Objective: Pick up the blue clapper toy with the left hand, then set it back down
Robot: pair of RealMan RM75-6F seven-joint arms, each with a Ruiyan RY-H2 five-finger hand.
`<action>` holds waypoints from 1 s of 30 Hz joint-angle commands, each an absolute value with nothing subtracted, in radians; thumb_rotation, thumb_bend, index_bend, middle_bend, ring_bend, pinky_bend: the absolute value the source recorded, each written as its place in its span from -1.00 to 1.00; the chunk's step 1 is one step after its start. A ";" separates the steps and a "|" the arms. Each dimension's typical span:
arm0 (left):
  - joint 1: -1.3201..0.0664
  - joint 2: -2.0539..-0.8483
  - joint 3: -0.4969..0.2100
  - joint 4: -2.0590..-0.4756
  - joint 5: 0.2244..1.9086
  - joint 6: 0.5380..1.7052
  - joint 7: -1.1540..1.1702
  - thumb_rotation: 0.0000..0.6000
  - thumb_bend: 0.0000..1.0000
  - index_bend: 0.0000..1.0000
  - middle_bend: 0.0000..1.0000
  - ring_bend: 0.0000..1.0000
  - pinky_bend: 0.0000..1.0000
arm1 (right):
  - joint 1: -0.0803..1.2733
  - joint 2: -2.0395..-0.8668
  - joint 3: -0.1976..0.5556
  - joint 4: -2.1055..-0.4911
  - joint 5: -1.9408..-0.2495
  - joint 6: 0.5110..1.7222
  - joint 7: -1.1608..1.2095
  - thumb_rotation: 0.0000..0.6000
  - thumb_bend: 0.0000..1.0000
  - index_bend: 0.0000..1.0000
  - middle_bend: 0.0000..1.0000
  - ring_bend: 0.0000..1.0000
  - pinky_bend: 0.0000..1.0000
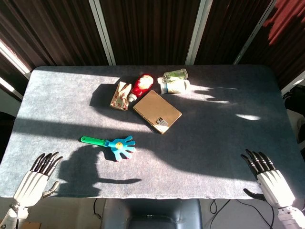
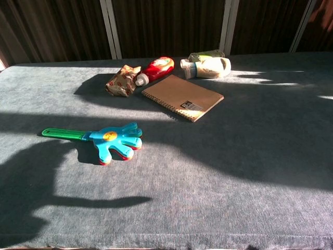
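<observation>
The blue clapper toy (image 1: 114, 145) (image 2: 112, 140), hand-shaped with a green handle pointing left, lies flat on the grey table left of centre. My left hand (image 1: 35, 179) hovers at the near left corner, fingers straight and apart, holding nothing, well to the left of and nearer than the toy. At the near right corner my right hand (image 1: 267, 176) hovers the same way, empty. Neither hand shows in the chest view.
A brown spiral notebook (image 1: 157, 111) (image 2: 182, 97) lies behind the toy. Farther back sit a crumpled snack packet (image 1: 120, 95), a red bottle (image 1: 141, 86) and a white bottle (image 1: 175, 86) with a green pouch (image 1: 175, 75). Dark slatted wall behind the table (image 1: 214, 157).
</observation>
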State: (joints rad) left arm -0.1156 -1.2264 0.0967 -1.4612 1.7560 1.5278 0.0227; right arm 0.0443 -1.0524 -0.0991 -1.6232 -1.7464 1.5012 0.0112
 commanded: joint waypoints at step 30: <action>-0.582 -1.459 -0.077 -1.229 1.531 0.908 -0.294 1.00 -0.21 -0.51 -1.00 -1.00 -1.00 | 0.069 -1.065 -0.104 -1.624 -1.728 1.438 0.022 1.00 -0.88 -1.00 -1.00 -1.00 -1.00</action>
